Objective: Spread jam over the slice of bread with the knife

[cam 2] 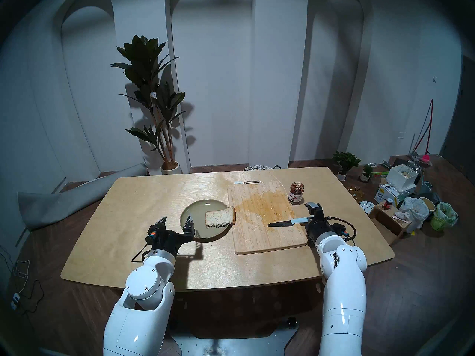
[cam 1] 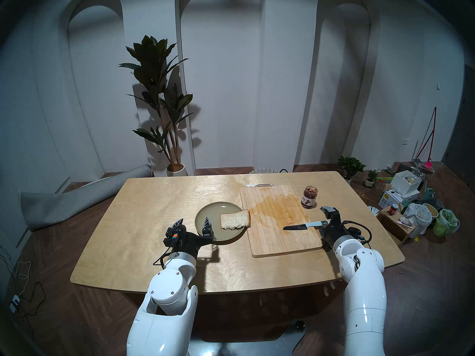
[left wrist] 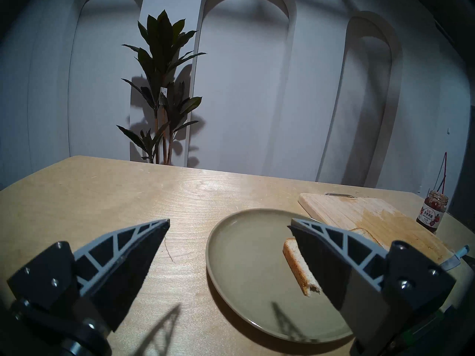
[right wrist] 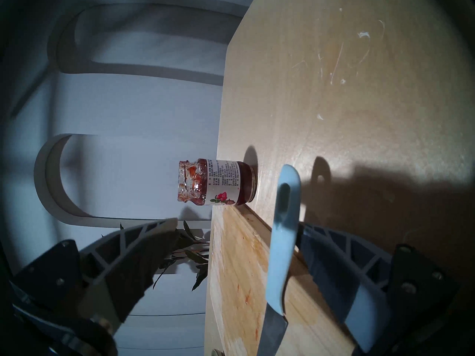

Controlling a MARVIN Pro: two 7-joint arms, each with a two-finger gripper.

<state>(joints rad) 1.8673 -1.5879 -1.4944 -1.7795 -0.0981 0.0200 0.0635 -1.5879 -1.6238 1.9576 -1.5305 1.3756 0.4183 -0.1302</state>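
The slice of bread [cam 1: 235,220] lies on the right side of a grey-green plate [cam 1: 205,211], its right edge over the rim and its ragged edge toward me. My left gripper [cam 1: 194,220] is open and empty at the plate's left, one finger above the plate, as the left wrist view [left wrist: 230,220] shows. The knife [cam 1: 305,225] lies on the cutting board [cam 1: 277,240], blade pointing left. Its pale blue handle [right wrist: 282,245] sticks past the board's right edge between the fingers of my open right gripper [cam 1: 324,220], which is turned on its side. The open jam jar [cam 1: 309,196] stands behind that gripper.
The cutting board carries a wide brownish stain and has a metal handle at its far end. The table's right edge [cam 1: 380,219] is near my right arm. Boxes, bags and a small red-lidded jar [cam 1: 393,209] sit on the floor to the right.
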